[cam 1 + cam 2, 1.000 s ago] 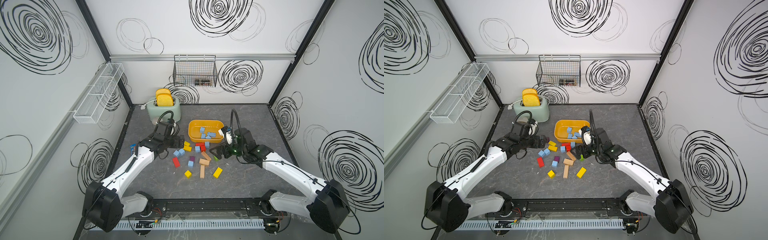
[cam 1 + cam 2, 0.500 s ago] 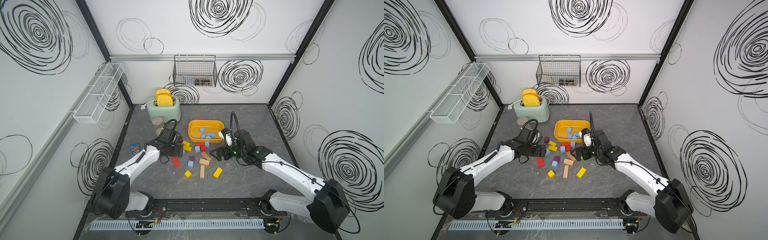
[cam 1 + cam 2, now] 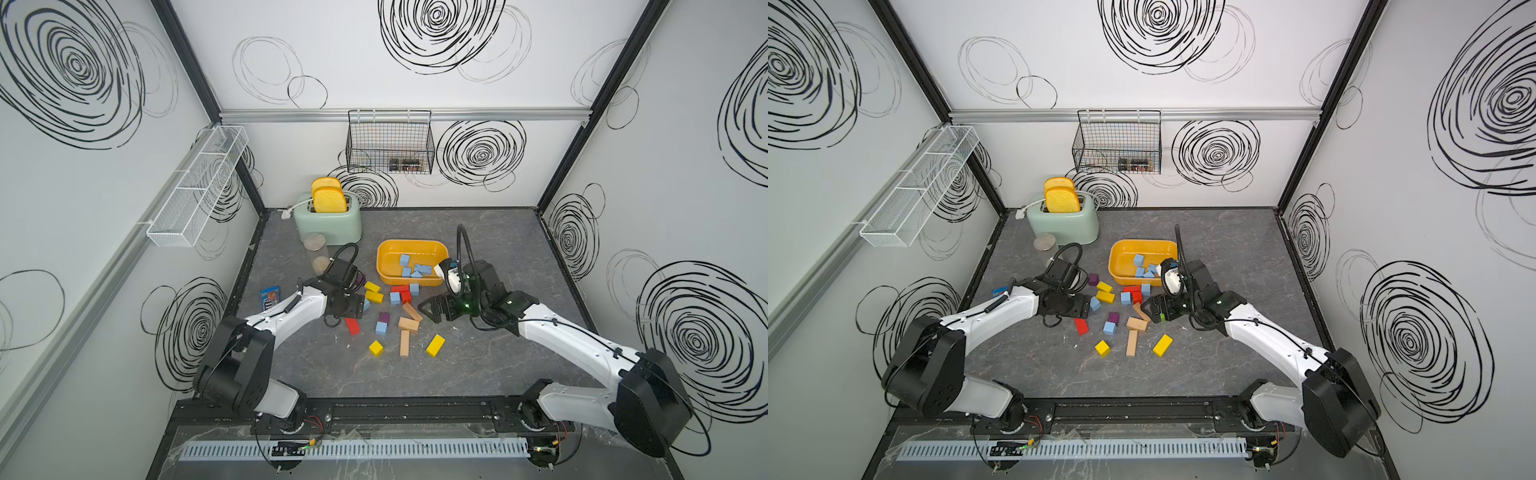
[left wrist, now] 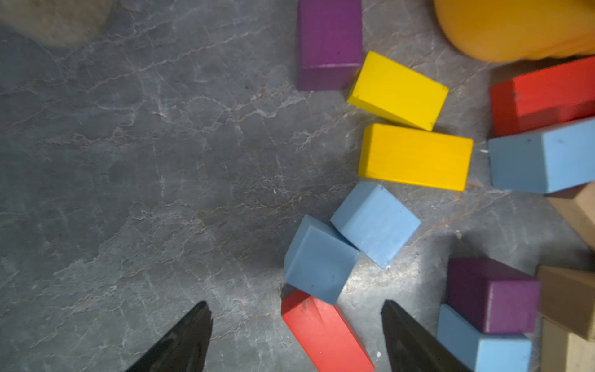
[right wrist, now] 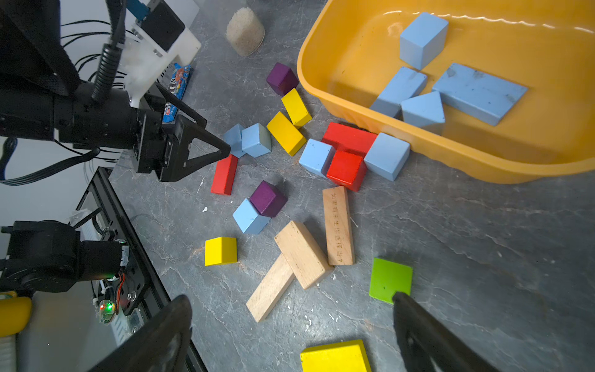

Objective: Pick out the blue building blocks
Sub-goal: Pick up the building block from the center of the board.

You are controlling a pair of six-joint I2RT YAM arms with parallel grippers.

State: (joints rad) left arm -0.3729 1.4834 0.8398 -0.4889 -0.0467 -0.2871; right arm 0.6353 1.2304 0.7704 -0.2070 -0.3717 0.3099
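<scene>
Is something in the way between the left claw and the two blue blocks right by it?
Yes, partly. A red brick lies between the open fingers of the left gripper, its end touching the nearer blue cube. The second blue cube touches that one on its far side. Nothing else sits between them.

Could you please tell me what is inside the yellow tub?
Four blue blocks lie in the tub: a cube, a wedge and two bricks. The right arm hides its near corner in both top views.

White swirl-marked walls (image 3: pixel 374 83), grey marbled tabletop (image 3: pixel 478 365)
</scene>
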